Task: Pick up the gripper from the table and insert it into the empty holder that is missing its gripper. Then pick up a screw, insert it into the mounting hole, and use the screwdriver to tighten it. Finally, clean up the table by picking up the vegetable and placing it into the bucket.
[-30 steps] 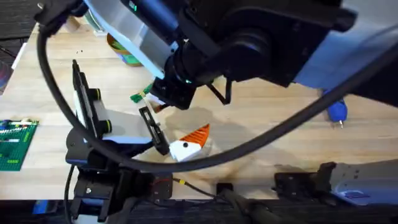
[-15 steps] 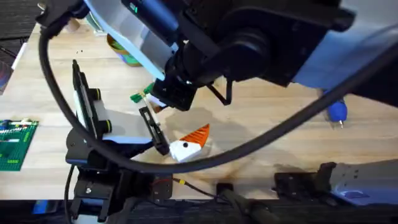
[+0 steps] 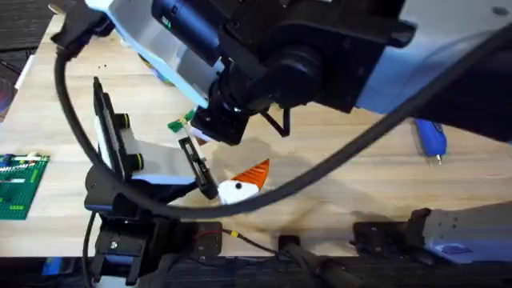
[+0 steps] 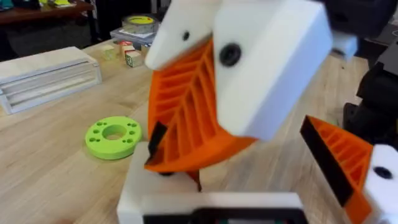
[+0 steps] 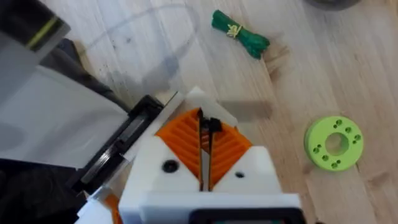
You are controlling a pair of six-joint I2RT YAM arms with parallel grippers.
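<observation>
1. The right gripper (image 5: 202, 180) jaws sit closed and empty, low over the counter (image 3: 344, 160).
2. Left gripper (image 4: 273, 155) jaws spread, nothing between them.
3. Vegetable (image 5: 239, 33) lies on bare wood; lime-green ring (image 5: 334, 142) nearby.
4. Screwdriver (image 3: 430, 140) lies well apart.

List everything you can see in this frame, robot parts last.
screwdriver: one, blue, lying on the table at the overhead view's right
vegetable: one, green, lying on the table
ring: one, lime green, flat on the table
studded baseplate: one, green, at the table's left edge
slotted tray: one, white, on the table behind the ring
left gripper: white fingers, orange ribbed pads, low over the table
right gripper: white fingers, orange pads together, reaching across the middle
</observation>
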